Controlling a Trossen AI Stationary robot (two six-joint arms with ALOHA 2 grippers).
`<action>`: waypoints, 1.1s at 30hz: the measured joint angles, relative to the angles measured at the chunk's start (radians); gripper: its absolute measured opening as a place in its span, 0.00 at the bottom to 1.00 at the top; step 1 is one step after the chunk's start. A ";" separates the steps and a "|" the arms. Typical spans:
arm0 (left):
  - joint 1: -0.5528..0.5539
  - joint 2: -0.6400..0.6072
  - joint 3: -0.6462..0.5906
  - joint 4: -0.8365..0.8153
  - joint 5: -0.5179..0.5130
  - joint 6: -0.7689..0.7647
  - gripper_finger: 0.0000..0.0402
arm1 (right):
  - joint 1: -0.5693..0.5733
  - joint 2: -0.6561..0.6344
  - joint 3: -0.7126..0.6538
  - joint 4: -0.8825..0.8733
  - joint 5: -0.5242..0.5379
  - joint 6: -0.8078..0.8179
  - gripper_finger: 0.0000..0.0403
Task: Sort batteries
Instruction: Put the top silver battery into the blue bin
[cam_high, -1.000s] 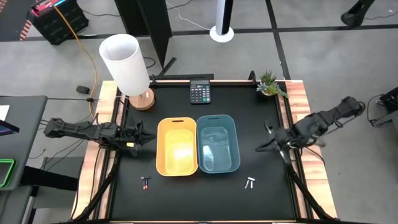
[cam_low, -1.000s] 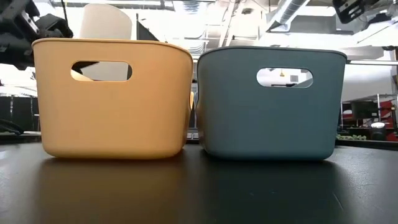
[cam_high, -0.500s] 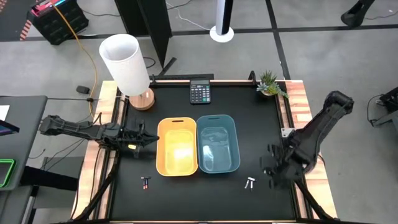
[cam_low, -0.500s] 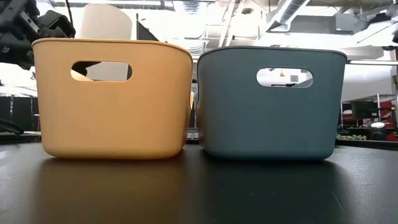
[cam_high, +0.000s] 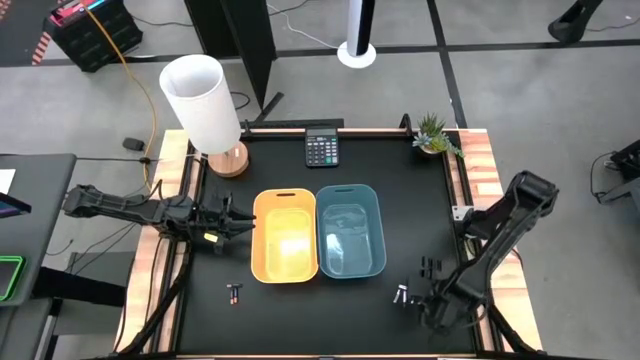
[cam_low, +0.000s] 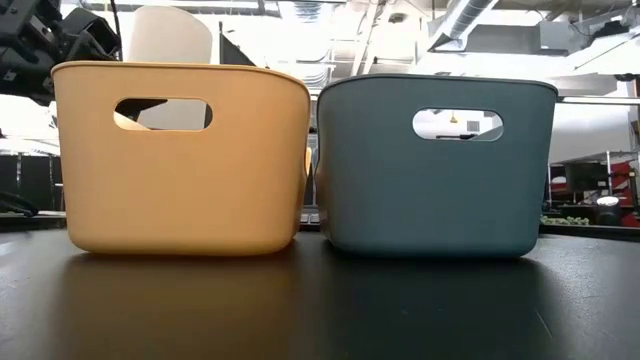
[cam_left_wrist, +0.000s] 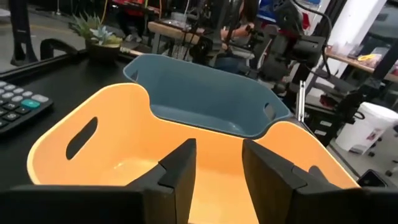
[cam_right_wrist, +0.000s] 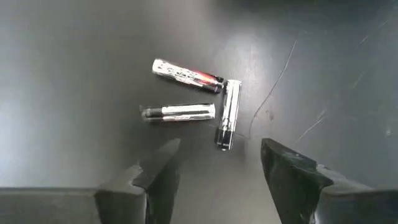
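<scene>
Right wrist view looks down on three silvery batteries (cam_right_wrist: 193, 93) lying loose on the dark matte surface (cam_right_wrist: 74, 56) — two touching at their ends in a rough corner, the third just beside them, one showing a reddish band. From above, this cluster (cam_high: 402, 294) sits at the near right of the surface, in front of the blue bin (cam_high: 351, 230). A second pair, dark with reddish ends (cam_high: 233, 293), lies at the near left, in front of the yellow bin (cam_high: 285, 235).

Within the last second the right arm has swung from the right edge down toward the near side, and the right claw (cam_right_wrist: 217, 171) now hangs over the silvery cluster, fingers spread wide and holding nothing. I read that as lining up for a first pick; both bins look empty, so sorting has hardly begun.

The left claw (cam_left_wrist: 214, 171) has barely shifted — it waits at the left rim of the yellow bin, fingers parted, empty.

The batteries are thin, smooth, glossy cylinders that could roll when nudged. Both bins are smooth plastic with rounded corners and handle slots.
</scene>
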 joint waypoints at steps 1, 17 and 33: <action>0.000 0.000 0.000 -0.001 0.000 0.000 0.32 | -0.004 0.014 0.000 0.006 0.000 -0.005 0.59; 0.000 0.000 0.002 0.002 0.000 -0.003 0.31 | -0.096 0.100 0.004 0.045 -0.079 -0.091 0.50; 0.000 0.000 0.003 0.002 0.000 -0.015 0.31 | -0.151 0.103 0.001 0.016 -0.108 -0.114 0.27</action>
